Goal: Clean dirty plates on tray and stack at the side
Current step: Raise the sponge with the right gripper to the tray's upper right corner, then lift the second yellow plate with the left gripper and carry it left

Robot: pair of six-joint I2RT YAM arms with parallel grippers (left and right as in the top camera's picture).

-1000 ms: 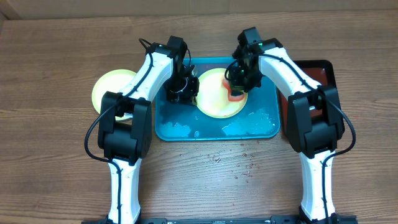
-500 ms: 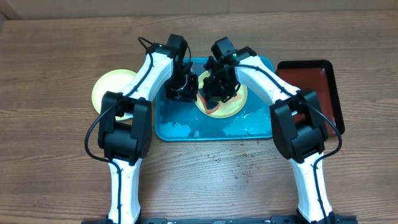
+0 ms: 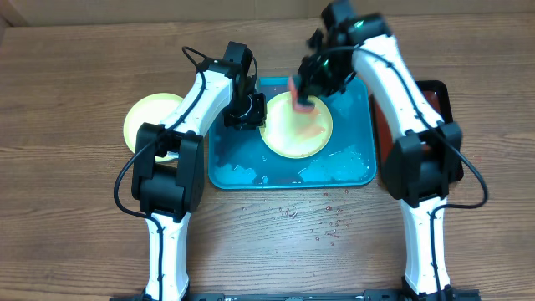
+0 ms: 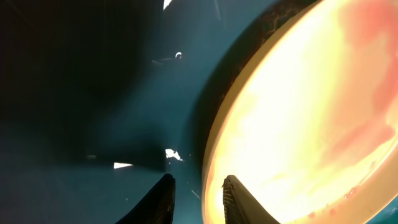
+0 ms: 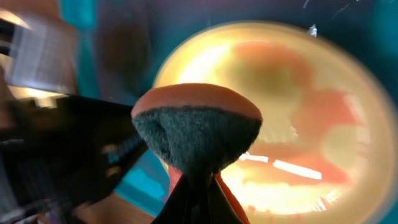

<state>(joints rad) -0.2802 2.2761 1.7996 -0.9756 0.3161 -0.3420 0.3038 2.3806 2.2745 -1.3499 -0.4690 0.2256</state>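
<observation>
Resting on the wooden table (image 3: 67, 209), the teal tray (image 3: 242, 171) is occupied by a red-smeared yellow-green plate (image 3: 299, 134), with a second plate (image 3: 146, 117) set left of the tray. An orange sponge (image 3: 298, 90) is pinched above the smeared plate by the right end effector (image 5: 196, 199). Its rim is straddled by the left end effector (image 4: 199, 178), though it is not yet clamped.

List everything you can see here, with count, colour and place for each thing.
Table: one, brown wood, under everything.
Teal tray: one, teal-blue, table centre.
Smeared plate: one, yellow-green with red smears, on the teal tray.
Second plate: one, yellow-green, on the table left of the teal tray.
Red tray: one, dark red, black rim, right of the teal tray.
Water: puddles, clear, teal tray's near side.
Specks: several, reddish, table in front of the teal tray.
Sponge: one, orange with dark scouring face, over the smeared plate.
Left end effector: one, black, straddling the smeared plate's left rim.
Right end effector: one, black, shut on the sponge.
</observation>
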